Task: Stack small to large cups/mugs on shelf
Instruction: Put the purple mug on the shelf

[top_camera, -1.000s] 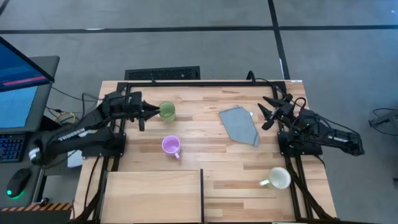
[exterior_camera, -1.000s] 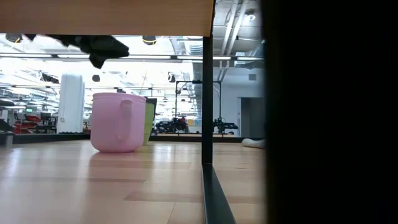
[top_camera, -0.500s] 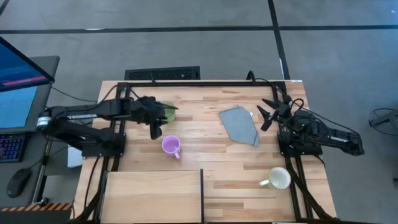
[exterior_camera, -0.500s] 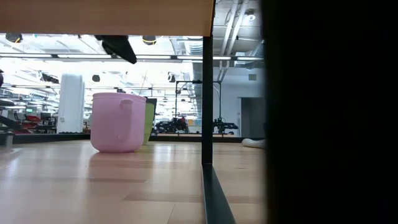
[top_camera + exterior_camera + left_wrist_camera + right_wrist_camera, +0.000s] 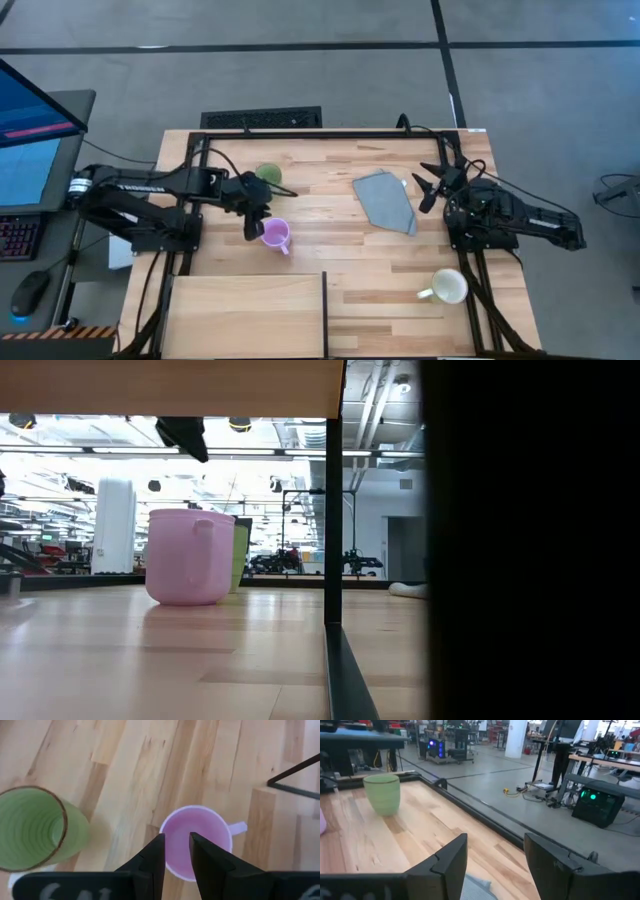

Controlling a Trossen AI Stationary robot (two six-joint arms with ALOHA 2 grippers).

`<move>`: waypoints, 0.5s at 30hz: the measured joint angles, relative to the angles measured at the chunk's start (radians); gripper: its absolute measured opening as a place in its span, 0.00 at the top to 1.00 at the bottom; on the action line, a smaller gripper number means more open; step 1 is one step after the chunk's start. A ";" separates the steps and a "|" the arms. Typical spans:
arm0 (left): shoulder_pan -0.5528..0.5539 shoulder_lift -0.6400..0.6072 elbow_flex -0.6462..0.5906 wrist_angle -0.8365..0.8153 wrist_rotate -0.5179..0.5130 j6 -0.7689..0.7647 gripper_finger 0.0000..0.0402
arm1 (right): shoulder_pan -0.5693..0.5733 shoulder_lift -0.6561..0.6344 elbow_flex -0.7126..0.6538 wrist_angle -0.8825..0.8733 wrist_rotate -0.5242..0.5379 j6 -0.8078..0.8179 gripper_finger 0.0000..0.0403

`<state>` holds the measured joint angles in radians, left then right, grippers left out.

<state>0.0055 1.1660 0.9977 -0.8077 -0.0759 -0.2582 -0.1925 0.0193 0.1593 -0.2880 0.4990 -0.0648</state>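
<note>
The purple mug [image 5: 275,234] stands upright mid-tabletop, handle toward the shelf [image 5: 245,315], which holds nothing yet. The green mug [image 5: 268,175] stands just behind it; the white mug [image 5: 446,287] sits well apart near the right edge, well to the right of the shelf's end. No stacking has begun, so all three mugs remain to be moved. The left gripper [image 5: 175,851] hovers directly over the purple mug, jaws narrowly apart and empty. The right gripper [image 5: 437,182] waits by the grey cloth [image 5: 385,200], jaws apart. Open planks lie between mugs and shelf.
</note>
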 joint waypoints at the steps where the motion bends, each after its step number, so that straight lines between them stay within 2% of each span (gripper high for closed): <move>1: -0.007 0.000 0.000 -0.002 -0.012 -0.006 0.81 | 0.000 0.000 0.000 0.000 0.000 0.008 0.46; 15: -0.012 0.000 -0.001 -0.004 -0.045 -0.003 0.81 | 0.000 0.000 0.000 -0.004 0.000 0.013 0.46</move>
<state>-0.0067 1.1660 0.9972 -0.8118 -0.1209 -0.2608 -0.1925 0.0193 0.1593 -0.2916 0.4988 -0.0517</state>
